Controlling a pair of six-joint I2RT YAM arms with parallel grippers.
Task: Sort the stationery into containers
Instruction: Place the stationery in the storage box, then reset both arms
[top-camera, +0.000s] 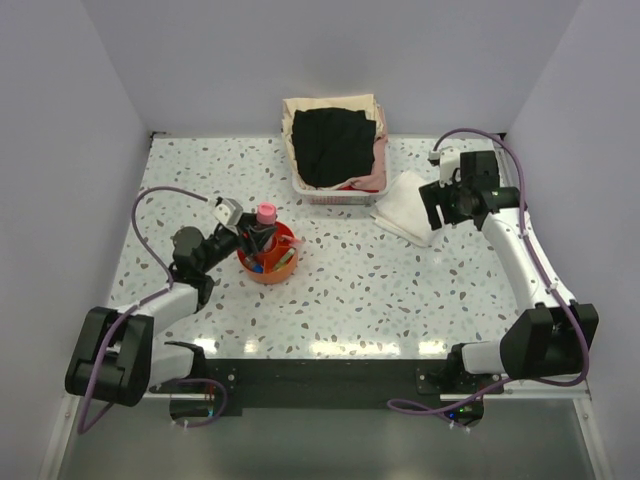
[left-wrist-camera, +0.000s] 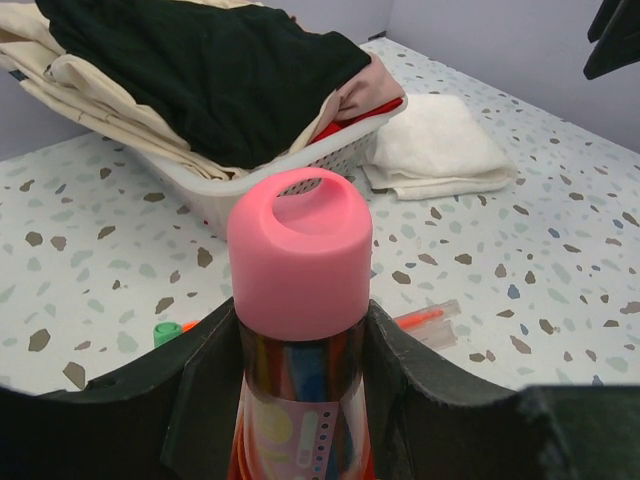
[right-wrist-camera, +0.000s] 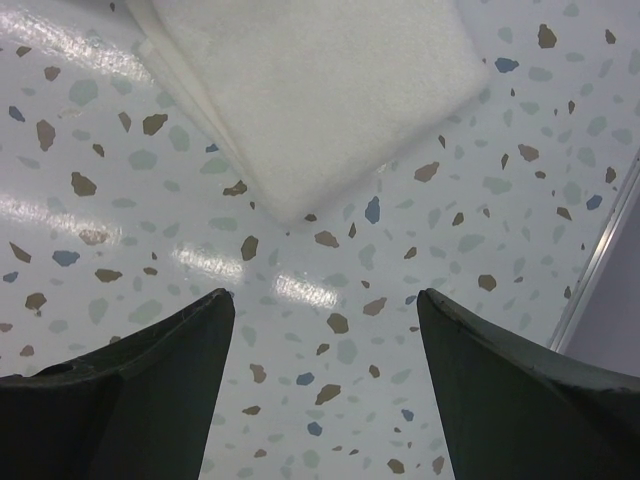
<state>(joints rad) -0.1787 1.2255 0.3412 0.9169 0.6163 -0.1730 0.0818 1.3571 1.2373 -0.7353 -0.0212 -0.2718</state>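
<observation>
Clamped in left gripper (top-camera: 256, 226) (left-wrist-camera: 300, 345): cylindrical tube (top-camera: 266, 213) (left-wrist-camera: 300, 270) w/ rounded pink cap, dark body, patterned label. Upright, w/ black fingers (left-wrist-camera: 195, 400) pressed on both sides of body just below cap. Held directly over round, shallow orange plastic tray (top-camera: 272, 276) w/ divided compartments, on left part of table. Can't tell whether tube base touching tray. Inside tray: several small coloured pieces, blue and red among them, too small to ID.

Past fingers in left wrist view: short green-capped piece (left-wrist-camera: 163, 333) to left, thin clear pen w/ orange inside (left-wrist-camera: 427, 318) to right. In tray or on table: can't tell.

At right gripper (top-camera: 436, 212) (right-wrist-camera: 325, 330): fingers (right-wrist-camera: 150, 390) wide apart, nothing between. Hanging above speckled white terrazzo table (top-camera: 380, 290) (right-wrist-camera: 350, 300) at far right, just beside folded white cloth (top-camera: 405, 210) (left-wrist-camera: 435, 145) (right-wrist-camera: 310, 90). Cloth flat on table, next to white plastic basket (top-camera: 330, 194) (left-wrist-camera: 320, 150) piled w/ black, cream and pink/red clothes, at far edge near centre.
</observation>
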